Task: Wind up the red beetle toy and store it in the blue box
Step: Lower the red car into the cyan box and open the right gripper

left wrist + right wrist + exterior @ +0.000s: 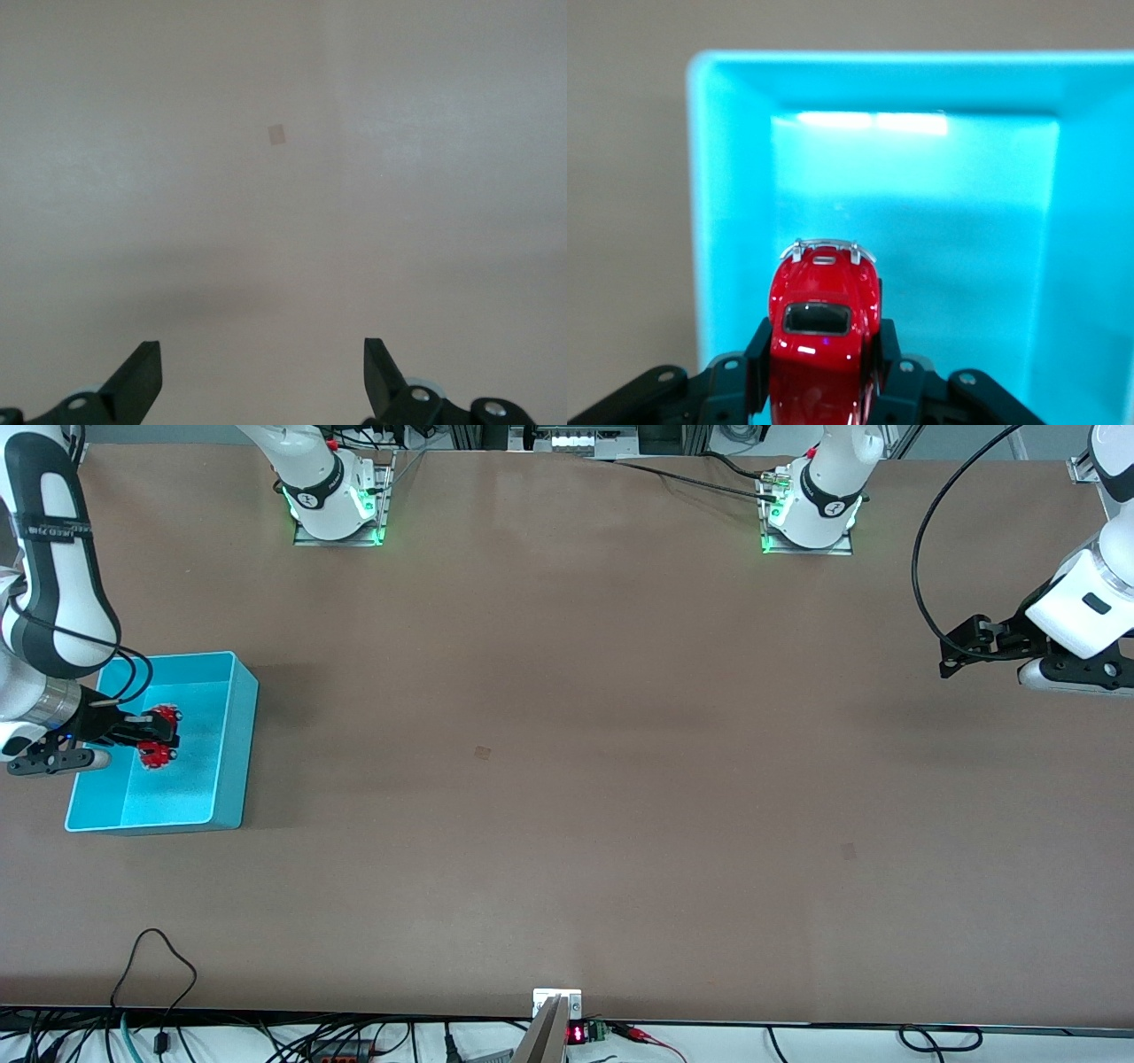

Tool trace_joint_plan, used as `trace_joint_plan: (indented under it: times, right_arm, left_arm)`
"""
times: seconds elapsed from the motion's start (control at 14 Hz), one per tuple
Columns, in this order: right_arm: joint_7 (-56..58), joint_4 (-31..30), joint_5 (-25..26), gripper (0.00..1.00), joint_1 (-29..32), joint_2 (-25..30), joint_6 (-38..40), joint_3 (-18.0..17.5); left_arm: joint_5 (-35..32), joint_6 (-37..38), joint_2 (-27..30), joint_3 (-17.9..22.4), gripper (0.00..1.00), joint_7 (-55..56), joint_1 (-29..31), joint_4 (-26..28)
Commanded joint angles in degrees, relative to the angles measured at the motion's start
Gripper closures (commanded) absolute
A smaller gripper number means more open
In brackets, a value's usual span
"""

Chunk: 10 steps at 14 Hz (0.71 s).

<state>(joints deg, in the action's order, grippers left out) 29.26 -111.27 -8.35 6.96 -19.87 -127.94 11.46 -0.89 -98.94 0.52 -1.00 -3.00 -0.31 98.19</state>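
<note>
My right claw (158,740) is pinched on the red beetle toy (822,310), fingers (757,354) pressing its flanks, and hangs over the open blue box (237,717) at the right arm's end of the table (567,779). Key relation: the toy sits directly above the box floor, inside the rim's outline, clear of all four walls. Its long axis runs out along the claw's reach, lengthwise down the box in the right wrist view. Judgement: only a descent and release remain; no sideways correction looks needed. My left claw (262,376), spread wide and empty, waits over bare table at the left arm's end, well apart from the box.
</note>
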Motion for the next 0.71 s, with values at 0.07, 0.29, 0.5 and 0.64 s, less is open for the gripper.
trace_joint_plan:
  times: [0.07, 0.29, 0.5, 0.64]
  right_arm:
    - [-3.67, 0.35, 3.69, 1.0, 0.51, -3.68, -3.11, -0.65]
    - [-4.3, 0.26, 3.34, 1.0, 0.6, -6.75, -3.54, -0.65]
    - [-4.48, 0.0, 3.08, 0.99, 0.6, -8.95, -8.19, -0.57]
    - [-4.57, 0.0, 2.81, 0.97, 0.51, -10.53, -10.83, -0.57]
  left_arm:
    - [-0.87, 0.24, -0.26, -0.14, 0.0, -0.08, 0.31, -1.07]
    - [-0.96, -0.2, -0.35, -0.14, 0.0, -0.08, 0.31, -1.42]
    - [-0.96, -0.38, -0.96, -0.14, 0.0, -0.08, 0.4, -2.21]
    - [-0.87, -0.55, -0.96, 0.12, 0.0, -0.08, 0.49, -2.21]
